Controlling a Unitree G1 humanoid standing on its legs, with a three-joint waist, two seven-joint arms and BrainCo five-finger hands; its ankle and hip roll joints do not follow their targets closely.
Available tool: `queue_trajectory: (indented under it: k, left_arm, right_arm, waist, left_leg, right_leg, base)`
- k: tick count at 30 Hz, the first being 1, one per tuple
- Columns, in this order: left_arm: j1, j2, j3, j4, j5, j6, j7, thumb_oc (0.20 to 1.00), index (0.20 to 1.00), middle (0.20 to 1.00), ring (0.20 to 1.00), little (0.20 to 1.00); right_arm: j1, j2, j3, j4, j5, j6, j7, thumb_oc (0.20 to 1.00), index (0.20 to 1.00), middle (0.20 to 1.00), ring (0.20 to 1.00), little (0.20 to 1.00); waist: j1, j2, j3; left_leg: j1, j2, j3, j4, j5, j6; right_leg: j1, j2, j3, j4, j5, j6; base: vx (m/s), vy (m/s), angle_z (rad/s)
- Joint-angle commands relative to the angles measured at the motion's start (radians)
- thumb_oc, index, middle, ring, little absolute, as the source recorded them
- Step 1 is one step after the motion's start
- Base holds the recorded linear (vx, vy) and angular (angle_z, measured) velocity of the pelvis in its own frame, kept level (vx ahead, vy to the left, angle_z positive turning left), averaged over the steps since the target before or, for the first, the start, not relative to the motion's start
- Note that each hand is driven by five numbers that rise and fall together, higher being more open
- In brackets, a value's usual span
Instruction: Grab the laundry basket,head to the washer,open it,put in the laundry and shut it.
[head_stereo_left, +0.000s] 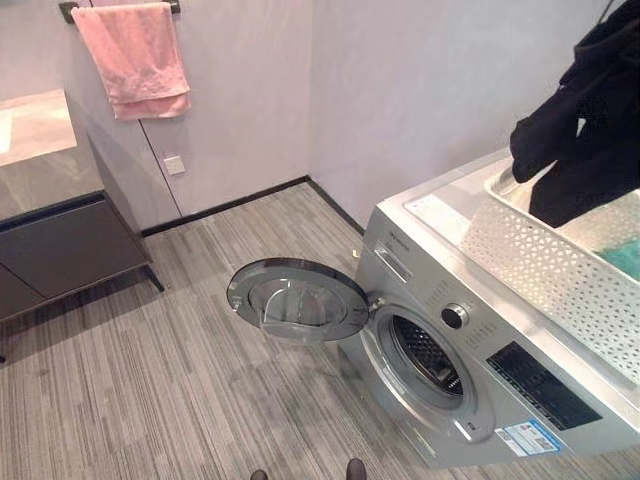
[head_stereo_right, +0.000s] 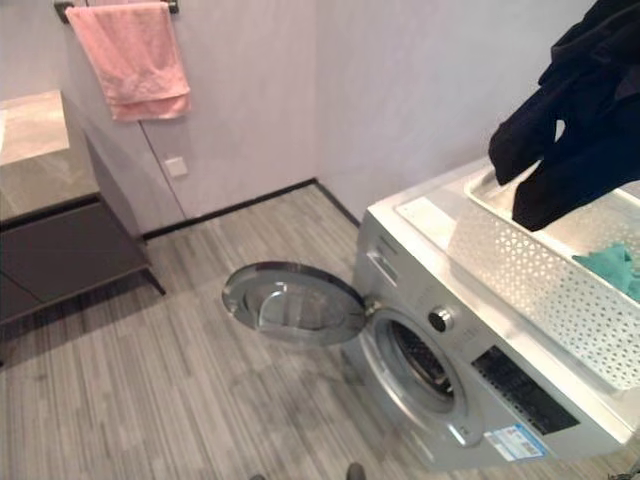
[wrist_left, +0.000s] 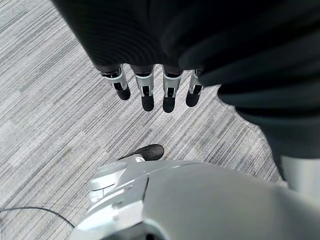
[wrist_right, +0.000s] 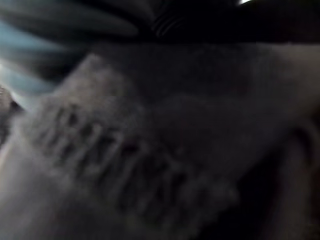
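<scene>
A silver front-loading washer (head_stereo_left: 470, 350) stands at the right of the frame, its round door (head_stereo_left: 295, 298) swung wide open toward the striped floor (head_stereo_left: 150, 400). On its top sits the white perforated laundry basket (head_stereo_left: 560, 265), a teal cloth (head_stereo_right: 612, 266) inside, and a dark garment (head_stereo_right: 570, 120) hangs above it at upper right. A pink towel (head_stereo_left: 135, 58) hangs at upper left over a dark cabinet (head_stereo_left: 60, 245). The left wrist view shows the left hand (wrist_left: 145, 90), fingers straight and relaxed, above the floor. The right hand is nearly closed, holding the dark garment.
</scene>
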Motion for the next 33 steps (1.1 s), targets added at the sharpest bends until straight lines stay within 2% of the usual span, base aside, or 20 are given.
queue_trajectory:
  k: [1, 3, 10, 16, 19, 21, 22, 24, 26, 28, 30, 33]
  left_arm:
    - [-0.038, 0.018, -0.064, 0.072, 0.052, -0.006, 0.030, 1.000, 1.000, 1.000, 1.000, 1.000]
    - [-0.039, 0.018, -0.067, 0.079, 0.059, -0.007, 0.034, 1.000, 1.000, 1.000, 1.000, 1.000]
    - [-0.043, 0.018, -0.061, 0.099, 0.081, -0.005, 0.046, 1.000, 1.000, 1.000, 1.000, 1.000]
    - [-0.050, 0.013, -0.058, 0.086, 0.085, -0.010, 0.040, 1.000, 1.000, 1.000, 1.000, 1.000]
    - [-0.055, 0.013, -0.066, 0.076, 0.097, -0.014, 0.035, 1.000, 1.000, 1.000, 1.000, 1.000]
    - [-0.059, 0.030, -0.095, 0.066, 0.110, -0.026, 0.028, 1.000, 1.000, 1.000, 1.000, 1.000]
    - [-0.059, 0.030, -0.095, 0.066, 0.111, -0.027, 0.028, 1.000, 1.000, 1.000, 1.000, 1.000]
    - [-0.063, 0.034, -0.094, 0.048, 0.104, -0.033, 0.027, 1.000, 1.000, 1.000, 1.000, 1.000]
    - [-0.066, 0.037, -0.086, 0.036, 0.099, -0.033, 0.028, 1.000, 1.000, 1.000, 1.000, 1.000]
    - [-0.068, 0.025, -0.061, 0.020, 0.097, -0.027, 0.029, 1.000, 1.000, 1.000, 1.000, 1.000]
    - [-0.069, 0.007, -0.041, 0.008, 0.099, -0.021, 0.026, 1.000, 1.000, 1.000, 1.000, 1.000]
    - [-0.045, 0.009, -0.002, -0.031, 0.101, -0.020, 0.021, 1.000, 1.000, 1.000, 1.000, 1.000]
  right_arm:
    - [-0.123, -0.086, -0.035, -0.003, -0.034, -0.022, -0.109, 0.200, 0.200, 0.200, 0.200, 0.200]
    - [-0.150, -0.120, -0.027, -0.016, -0.049, -0.019, -0.144, 0.200, 0.200, 0.200, 0.200, 0.200]
    - [-0.232, -0.214, 0.016, -0.065, -0.065, -0.015, -0.177, 0.200, 0.200, 0.200, 0.200, 0.200]
    - [-0.233, -0.277, 0.002, -0.130, -0.054, -0.014, -0.183, 0.200, 0.200, 0.200, 0.200, 0.200]
    - [-0.215, -0.306, -0.017, -0.147, -0.064, -0.006, -0.182, 0.200, 0.200, 0.200, 0.200, 0.200]
    - [-0.242, -0.339, 0.003, -0.135, -0.056, 0.001, -0.175, 0.200, 0.200, 0.200, 0.200, 0.200]
    - [-0.250, -0.339, 0.011, -0.133, -0.056, 0.000, -0.175, 0.200, 0.200, 0.200, 0.200, 0.200]
    - [-0.263, -0.343, 0.034, -0.145, -0.054, 0.007, -0.163, 0.200, 0.200, 0.200, 0.200, 0.200]
    - [-0.274, -0.346, 0.046, -0.162, -0.052, 0.013, -0.157, 0.200, 0.200, 0.200, 0.200, 0.200]
    - [-0.212, -0.343, -0.002, -0.246, -0.067, 0.016, -0.153, 0.200, 0.200, 0.200, 0.200, 0.200]
    - [-0.083, -0.321, -0.116, -0.331, -0.102, 0.018, -0.153, 0.200, 0.200, 0.200, 0.200, 0.200]
    - [0.310, -0.247, -0.486, -0.499, -0.200, 0.033, -0.155, 0.200, 0.200, 0.200, 0.200, 0.200]
  waist:
    - [0.011, -0.060, -0.037]
    - [0.009, -0.063, -0.045]
    - [-0.009, -0.073, -0.057]
    - [-0.037, -0.076, -0.042]
    - [-0.050, -0.078, -0.032]
    - [-0.080, -0.096, -0.013]
    - [-0.077, -0.097, -0.013]
    - [-0.091, -0.098, 0.003]
    - [-0.088, -0.090, 0.013]
    - [-0.092, -0.043, 0.036]
    - [-0.097, -0.005, 0.046]
    - [-0.093, 0.019, 0.041]
  left_leg:
    - [0.037, 0.023, -0.015, 0.007, -0.101, 0.007]
    - [0.044, 0.014, -0.015, 0.007, -0.108, 0.014]
    - [0.063, -0.012, -0.004, 0.015, -0.128, 0.032]
    - [0.047, -0.046, 0.019, 0.103, -0.181, 0.063]
    - [0.042, -0.069, 0.029, 0.116, -0.196, 0.080]
    - [0.041, -0.110, 0.063, 0.122, -0.216, 0.104]
    - [0.041, -0.111, 0.067, 0.121, -0.216, 0.105]
    - [0.037, -0.127, 0.088, 0.130, -0.222, 0.115]
    - [0.030, -0.127, 0.110, 0.140, -0.227, 0.123]
    - [0.026, -0.110, 0.149, 0.146, -0.227, 0.133]
    - [0.017, -0.100, 0.172, 0.149, -0.216, 0.137]
    - [0.009, -0.087, 0.218, 0.143, -0.196, 0.146]
  right_leg:
    - [0.010, -0.082, -0.031, 0.045, -0.078, 0.070]
    - [0.011, -0.090, -0.027, 0.048, -0.076, 0.075]
    - [0.011, -0.110, 0.000, 0.062, -0.071, 0.086]
    - [-0.011, -0.140, 0.040, 0.091, -0.054, 0.102]
    - [-0.038, -0.155, 0.068, 0.109, -0.035, 0.117]
    - [-0.083, -0.183, 0.118, 0.106, 0.022, 0.145]
    - [-0.084, -0.184, 0.123, 0.104, 0.024, 0.147]
    - [-0.118, -0.196, 0.145, 0.100, 0.071, 0.155]
    - [-0.136, -0.192, 0.153, 0.098, 0.066, 0.155]
    - [-0.148, -0.190, 0.084, 0.158, 0.022, 0.131]
    - [-0.136, -0.190, 0.026, 0.225, -0.026, 0.107]
    - [-0.110, -0.189, -0.071, 0.339, -0.102, 0.078]
  base:
    - [0.00, 0.058, -0.05]
    - [-0.01, 0.067, -0.04]
    - [-0.01, 0.081, -0.03]
    - [-0.02, 0.128, -0.17]
    - [-0.06, 0.166, -0.24]
    - [-0.11, 0.255, -0.28]
    - [-0.10, 0.183, -0.52]
    - [-0.09, 0.078, -0.57]
    - [-0.12, 0.057, -0.53]
    - [-0.17, 0.051, -0.84]
    - [-0.12, 0.012, -1.00]
    - [-0.10, -0.007, -0.66]
